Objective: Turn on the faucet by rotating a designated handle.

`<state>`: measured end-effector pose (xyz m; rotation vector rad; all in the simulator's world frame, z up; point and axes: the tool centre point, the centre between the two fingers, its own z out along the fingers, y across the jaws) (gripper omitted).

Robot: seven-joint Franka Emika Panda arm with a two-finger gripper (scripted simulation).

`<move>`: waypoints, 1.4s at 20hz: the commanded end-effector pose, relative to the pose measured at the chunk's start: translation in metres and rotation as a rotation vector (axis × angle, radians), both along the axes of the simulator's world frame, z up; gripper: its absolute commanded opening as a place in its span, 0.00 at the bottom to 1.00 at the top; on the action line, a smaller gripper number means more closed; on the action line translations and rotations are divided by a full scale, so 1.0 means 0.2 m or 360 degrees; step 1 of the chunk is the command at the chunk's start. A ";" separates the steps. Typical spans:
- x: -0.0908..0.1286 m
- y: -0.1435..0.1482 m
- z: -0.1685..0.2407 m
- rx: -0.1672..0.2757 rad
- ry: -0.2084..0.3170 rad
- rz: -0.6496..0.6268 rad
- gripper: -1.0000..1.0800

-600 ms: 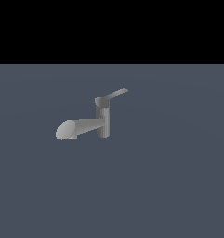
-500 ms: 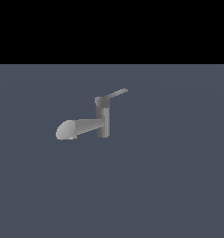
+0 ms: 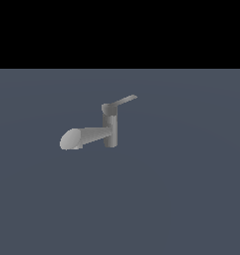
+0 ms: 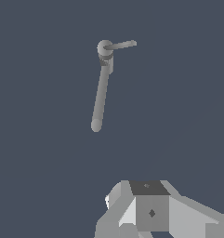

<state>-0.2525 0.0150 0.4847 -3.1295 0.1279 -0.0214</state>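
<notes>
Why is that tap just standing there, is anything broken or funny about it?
Nothing looks broken or spilled. The faucet stands upright on the bare grey floor, its spout pointing to the exterior view's left and the thin handle sticking out to the right. The pincer is apart from it, touching nothing.

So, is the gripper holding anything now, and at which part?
Nothing is held. The gripper is far from the faucet, and its handle is untouched.

Matt grey faucet (image 3: 109, 130), smooth
</notes>
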 end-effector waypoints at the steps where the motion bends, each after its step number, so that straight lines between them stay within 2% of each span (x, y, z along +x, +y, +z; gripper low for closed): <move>1: 0.03 0.02 -0.03 0.0001 0.0001 -0.0049 0.00; 9: 0.17 0.11 -0.18 0.0004 0.0004 -0.0300 0.00; 28: 0.66 0.22 -0.61 0.0014 0.0014 -0.1045 0.00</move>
